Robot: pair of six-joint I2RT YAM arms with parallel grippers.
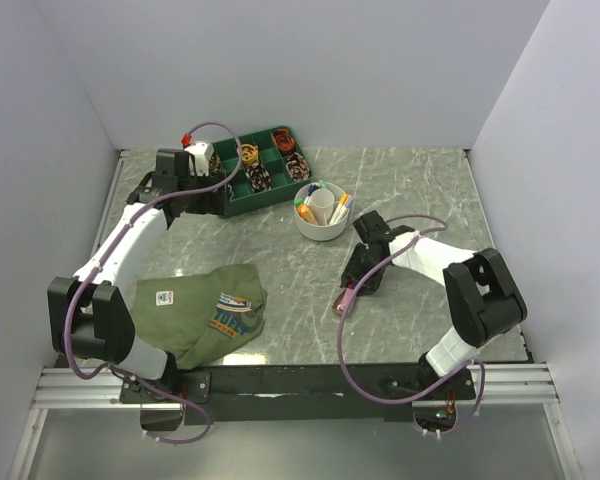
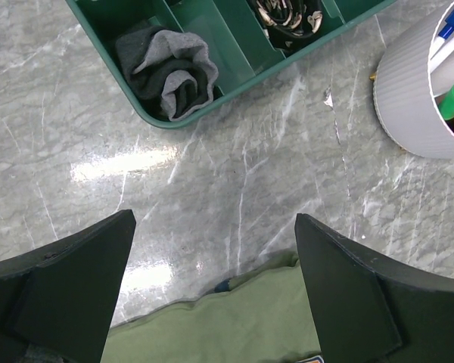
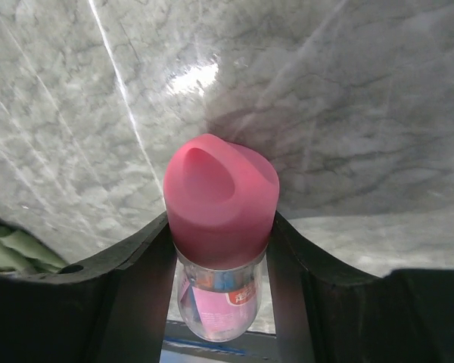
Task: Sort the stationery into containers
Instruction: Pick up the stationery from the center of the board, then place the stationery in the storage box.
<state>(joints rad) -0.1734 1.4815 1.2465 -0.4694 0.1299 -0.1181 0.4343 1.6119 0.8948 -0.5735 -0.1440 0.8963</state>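
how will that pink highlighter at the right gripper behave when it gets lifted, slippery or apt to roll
The pink highlighter looks stiff, small and probably light. Its rounded, glossy plastic may slip or pivot in the right gripper, whose fingers touch only its sides. Set down, it would likely roll.

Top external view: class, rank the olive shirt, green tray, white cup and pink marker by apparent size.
1. olive shirt
2. green tray, partly hidden by an arm, so close
3. white cup
4. pink marker
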